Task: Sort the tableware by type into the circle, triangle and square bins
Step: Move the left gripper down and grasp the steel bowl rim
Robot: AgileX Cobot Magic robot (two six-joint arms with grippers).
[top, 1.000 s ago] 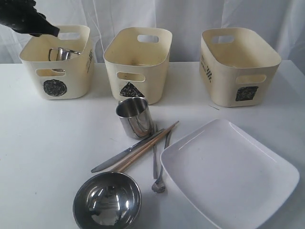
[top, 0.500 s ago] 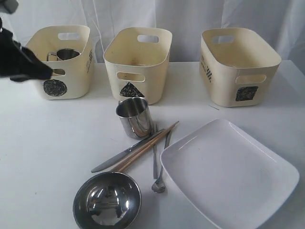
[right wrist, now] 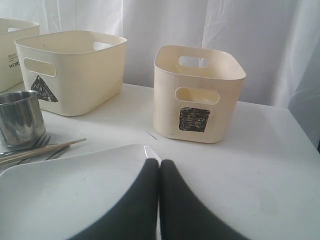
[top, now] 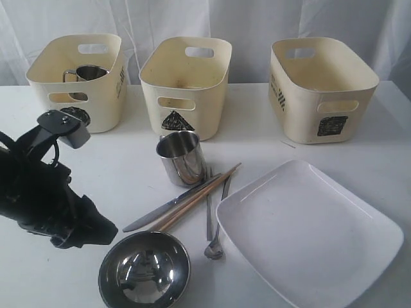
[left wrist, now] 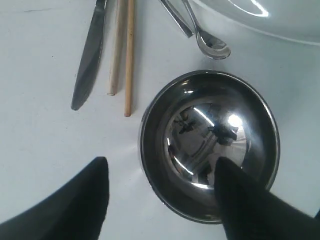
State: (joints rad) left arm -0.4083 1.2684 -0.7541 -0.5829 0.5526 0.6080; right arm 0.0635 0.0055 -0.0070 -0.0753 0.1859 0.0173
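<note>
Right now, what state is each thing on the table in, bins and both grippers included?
Circle bin: upright, a steel mug inside
Triangle bin: upright
Square bin: upright
Table mug: upright, mouth up
Steel bowl: upright, empty
Plate: flat, bare
Knife: lying flat
Chopsticks: lying flat
Fork: lying flat
Spoon: lying flat
Left gripper: jaws open, held above the table
Right gripper: jaws shut on nothing
</note>
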